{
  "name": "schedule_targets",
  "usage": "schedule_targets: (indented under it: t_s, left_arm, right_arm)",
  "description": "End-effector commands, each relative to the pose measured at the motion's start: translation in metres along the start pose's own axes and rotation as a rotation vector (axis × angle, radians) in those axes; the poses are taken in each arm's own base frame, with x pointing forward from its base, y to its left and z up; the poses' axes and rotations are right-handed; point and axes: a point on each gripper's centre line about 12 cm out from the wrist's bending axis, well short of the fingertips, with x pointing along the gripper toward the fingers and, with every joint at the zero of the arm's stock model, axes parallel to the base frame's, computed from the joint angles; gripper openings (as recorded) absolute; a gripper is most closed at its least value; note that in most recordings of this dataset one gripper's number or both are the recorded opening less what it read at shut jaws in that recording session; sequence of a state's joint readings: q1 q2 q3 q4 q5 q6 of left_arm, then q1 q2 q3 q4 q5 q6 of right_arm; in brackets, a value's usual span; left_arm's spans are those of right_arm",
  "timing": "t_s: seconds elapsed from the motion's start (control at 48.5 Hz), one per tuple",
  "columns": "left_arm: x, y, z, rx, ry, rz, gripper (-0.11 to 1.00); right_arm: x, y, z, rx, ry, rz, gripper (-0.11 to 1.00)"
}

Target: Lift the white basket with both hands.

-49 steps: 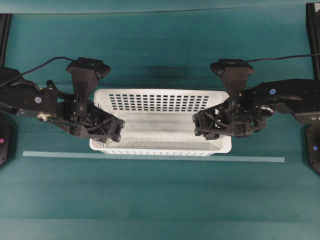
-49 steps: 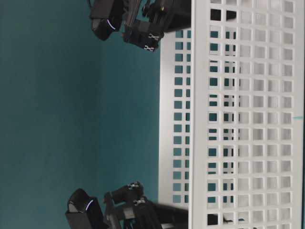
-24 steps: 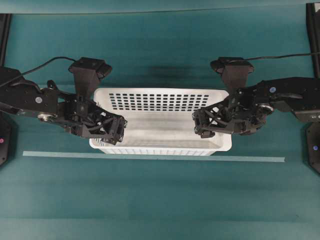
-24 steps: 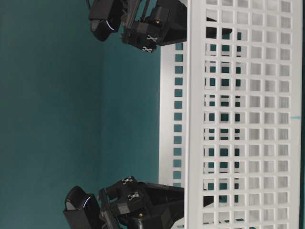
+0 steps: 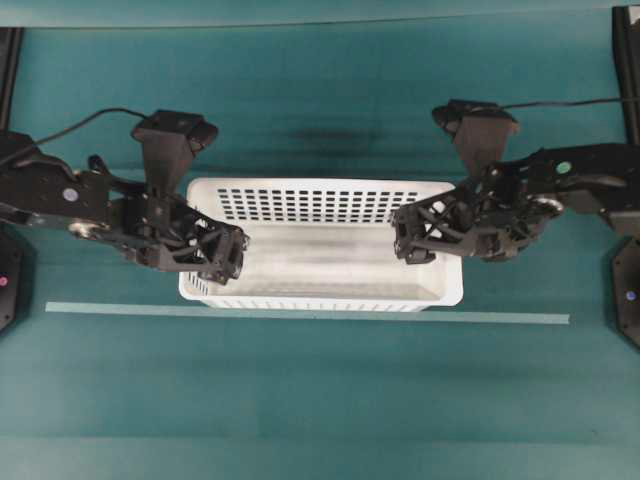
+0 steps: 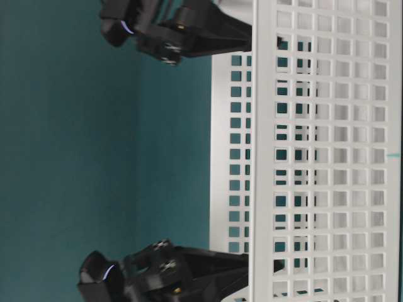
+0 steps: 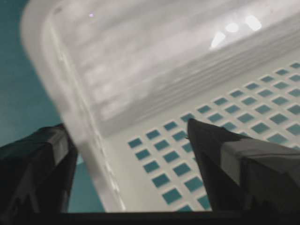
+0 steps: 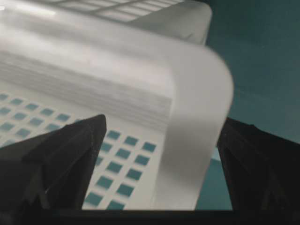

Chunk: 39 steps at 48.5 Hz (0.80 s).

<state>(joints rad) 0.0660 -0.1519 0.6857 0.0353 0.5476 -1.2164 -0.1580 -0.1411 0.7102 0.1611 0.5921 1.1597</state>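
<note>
The white basket (image 5: 320,245) sits on the teal tabletop (image 5: 320,400), just behind a thin pale strip (image 5: 300,316) that runs along its front wall. Its slotted walls and smooth floor show plainly from overhead.

The left gripper (image 5: 228,255) hangs over the basket's left end with its jaws spread wide. In the left wrist view the end wall and rounded rim pass between the two fingers (image 7: 243,164), one outside the basket and one inside above the slotted wall; a clear gap shows on each side, so nothing is pinched.

The right gripper (image 5: 408,237) hangs over the right end, jaws likewise spread wide. In the right wrist view the rounded corner of the rim lies between its fingers (image 8: 61,154), one inside and one outside, with space left on both sides. Whether either finger brushes the plastic cannot be told.

From table level both grippers straddle the ends of the basket (image 6: 315,157).
</note>
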Motion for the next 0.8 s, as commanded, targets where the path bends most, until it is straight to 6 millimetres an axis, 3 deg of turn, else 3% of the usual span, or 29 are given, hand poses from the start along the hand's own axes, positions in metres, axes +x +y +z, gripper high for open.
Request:
schedule_targets:
  t_s: [0.0,0.288,0.515,0.783]
  left_arm:
    - [-0.008,-0.002,0.004,0.003,-0.015,-0.024,0.89]
    - [-0.049,0.007,0.003,0.018,-0.045,-0.081,0.89]
    - [-0.094,0.006,0.005,0.04,-0.108,-0.21,0.89]
    - [-0.152,0.002,0.008,0.199,-0.236,-0.405,0.88]
  right_arm:
    - [-0.01,0.005,0.006,0.006,-0.016,0.031,0.94]
    - [-0.043,0.005,0.011,-0.014,-0.048,0.075,0.93]
    - [-0.077,0.013,0.012,-0.104,-0.097,0.159,0.93]
    - [-0.12,0.022,0.009,-0.249,-0.188,0.315,0.93]
